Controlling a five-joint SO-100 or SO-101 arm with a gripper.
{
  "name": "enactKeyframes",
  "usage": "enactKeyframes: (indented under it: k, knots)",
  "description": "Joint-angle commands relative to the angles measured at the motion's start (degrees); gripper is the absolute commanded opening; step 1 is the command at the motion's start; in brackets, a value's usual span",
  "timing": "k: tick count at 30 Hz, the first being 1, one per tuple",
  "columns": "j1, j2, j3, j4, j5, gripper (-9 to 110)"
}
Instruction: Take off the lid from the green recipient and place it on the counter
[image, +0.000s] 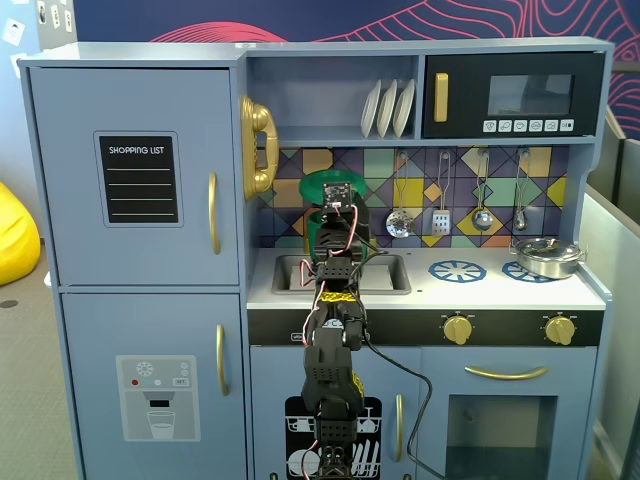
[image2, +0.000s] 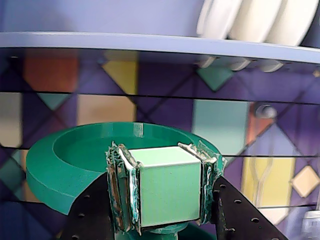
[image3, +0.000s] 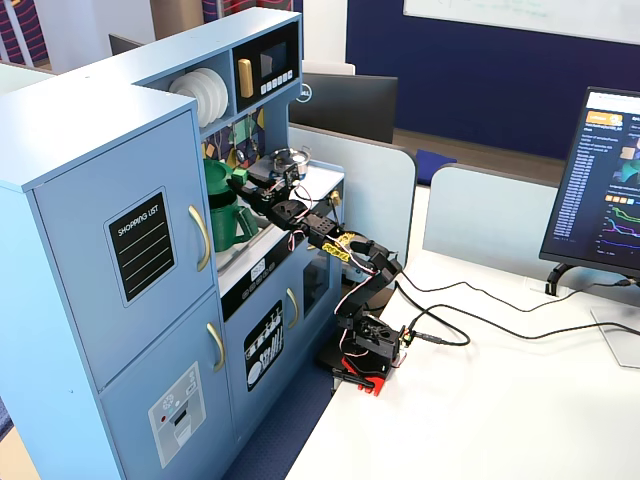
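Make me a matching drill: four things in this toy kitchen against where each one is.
Things:
1. lid
2. silver pan
3. white plates
4. green recipient

Places:
A. upright on the upper shelf
B. on the right burner ring
C. gripped by its knob in the pincer
D. standing in the sink

Pairs: 1-C, 2-B, 3-A, 4-D

On the fridge door, a black chalkboard panel (image: 138, 179) reads "SHOPPING LIST" in white; other print is unreadable.
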Motion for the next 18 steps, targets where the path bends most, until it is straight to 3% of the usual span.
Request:
enactKeyframes:
  k: [1, 9, 18]
  knots:
    - [7.1, 0.9, -6.2, -1.0, 0.5, 0]
    - [22.9, -0.8, -6.3, 2.0, 3.3, 0]
    - [26.6, -2.1, 2.3, -0.4, 2.7, 0]
